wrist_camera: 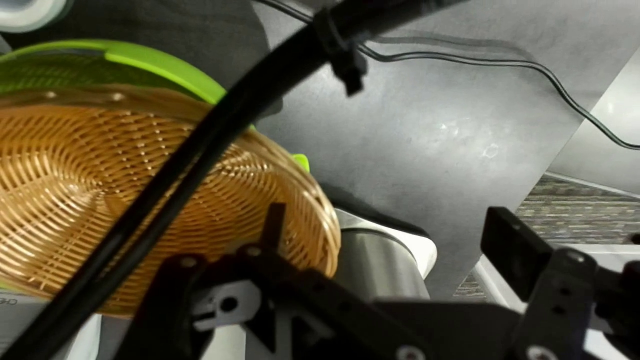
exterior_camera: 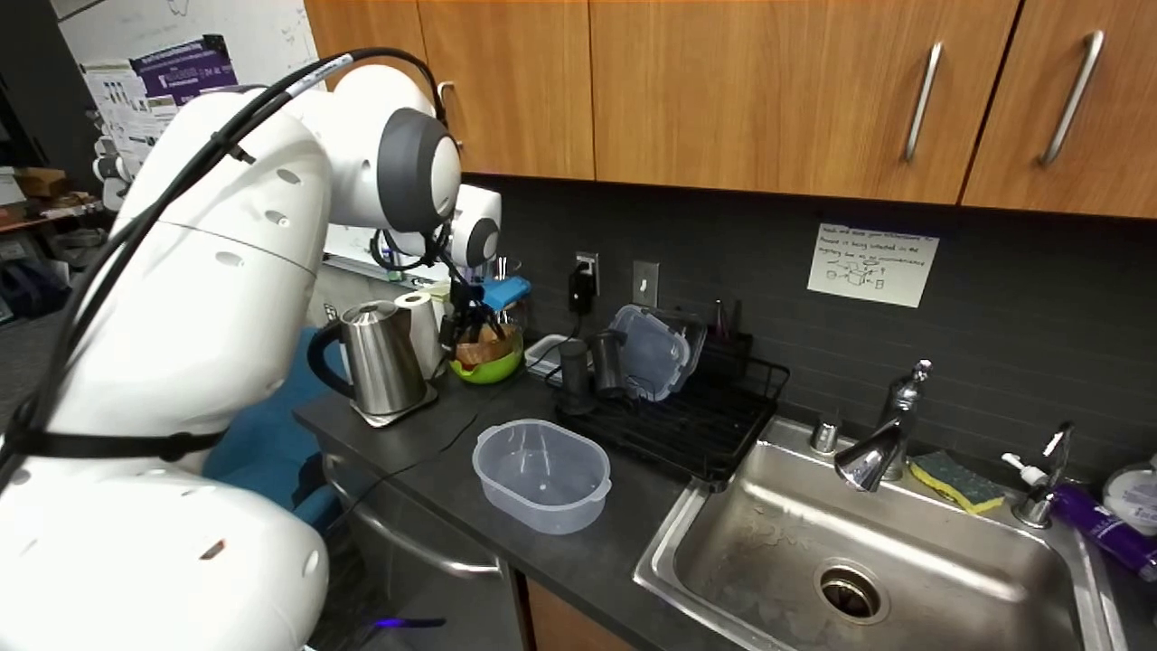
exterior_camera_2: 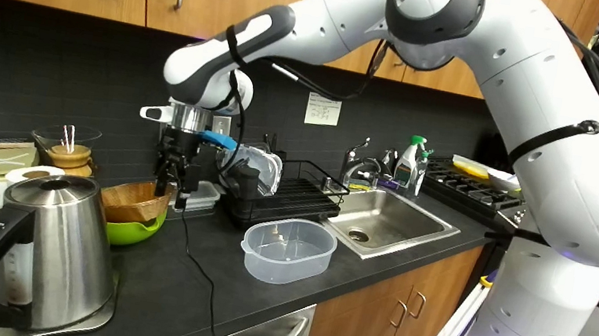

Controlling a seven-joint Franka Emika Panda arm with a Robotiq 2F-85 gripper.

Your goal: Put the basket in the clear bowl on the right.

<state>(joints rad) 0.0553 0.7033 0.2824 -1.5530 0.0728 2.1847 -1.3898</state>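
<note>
The tan woven basket [exterior_camera_2: 133, 203] rests tilted in the bright green bowl [exterior_camera_2: 133, 234] at the far end of the counter. My gripper [wrist_camera: 392, 237] stands open just over the basket's edge. In the wrist view its left finger [wrist_camera: 274, 225] overlaps the inside of the basket [wrist_camera: 65, 145], while the right finger [wrist_camera: 517, 255] is well outside the rim. Whether the left finger touches the weave I cannot tell. The see-through clear bowl [exterior_camera: 542, 517] sits on the counter between the green bowl and the sink, apart from the gripper.
Close beside the basket is a steel kettle [exterior_camera: 384, 362] on its base. A black dish rack [exterior_camera_2: 282, 206] with cups and clear lids backs the clear bowl, and the steel sink [exterior_camera: 813, 542] lies beyond. A thin black cord [exterior_camera_2: 198, 265] crosses the counter.
</note>
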